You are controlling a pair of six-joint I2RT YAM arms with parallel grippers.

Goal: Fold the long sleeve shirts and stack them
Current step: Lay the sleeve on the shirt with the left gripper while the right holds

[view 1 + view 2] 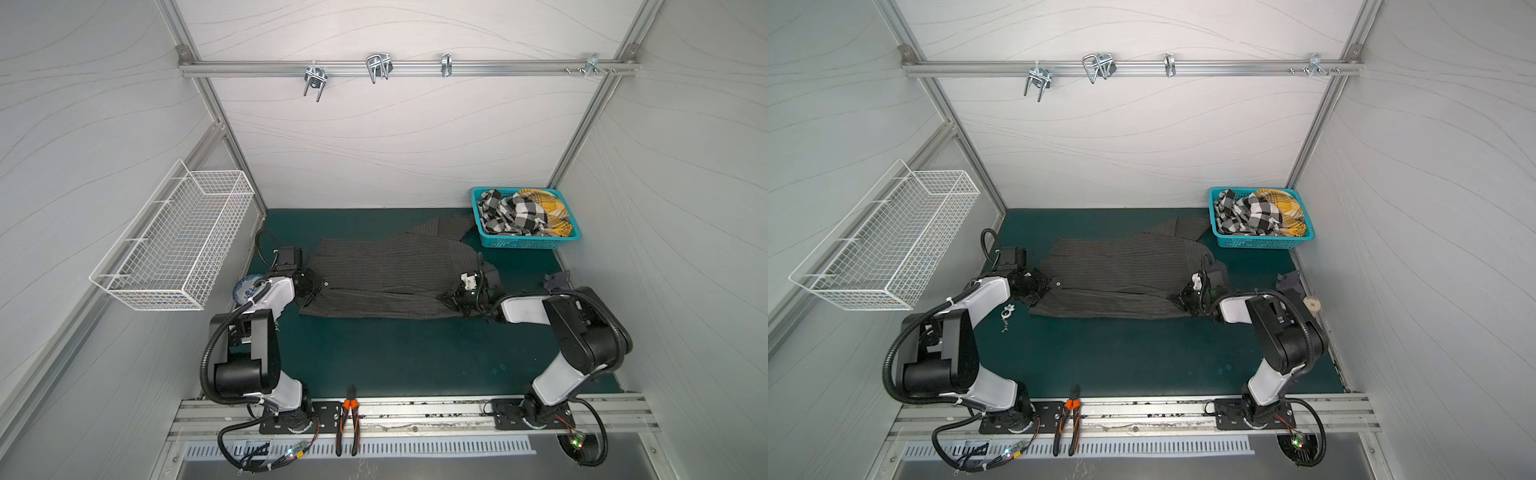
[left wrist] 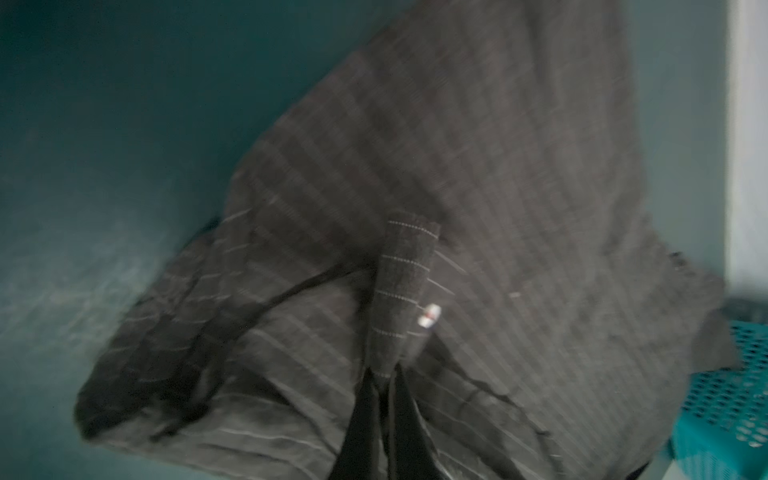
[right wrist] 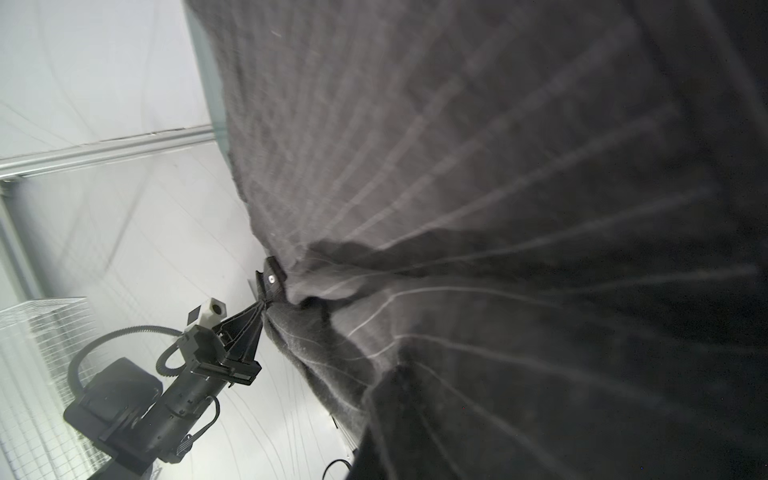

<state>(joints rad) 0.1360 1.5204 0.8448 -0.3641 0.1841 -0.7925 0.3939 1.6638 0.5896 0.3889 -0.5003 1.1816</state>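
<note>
One of the long sleeve shirts (image 1: 386, 266), dark grey with thin pale pinstripes, is stretched sideways over the green mat (image 1: 395, 353) in both top views, with a flap reaching back toward the teal basket. My left gripper (image 1: 322, 286) pinches its left edge. In the left wrist view the fingertips (image 2: 376, 382) stand almost together on a narrow fold of the shirt (image 2: 478, 166), beside a small red-and-white tag (image 2: 430, 314). My right gripper (image 1: 446, 297) holds the right end. In the right wrist view the shirt (image 3: 457, 166) drapes over that gripper and hides its fingers, its folds fanning out from the left gripper's grip.
A teal basket (image 1: 528, 242) of checked black-white and yellow cloth stands at the back right. A white wire basket (image 1: 178, 241) hangs on the left wall. Orange-handled pliers (image 1: 348, 419) lie on the front rail. A small dark object (image 1: 557, 281) sits by the right wall.
</note>
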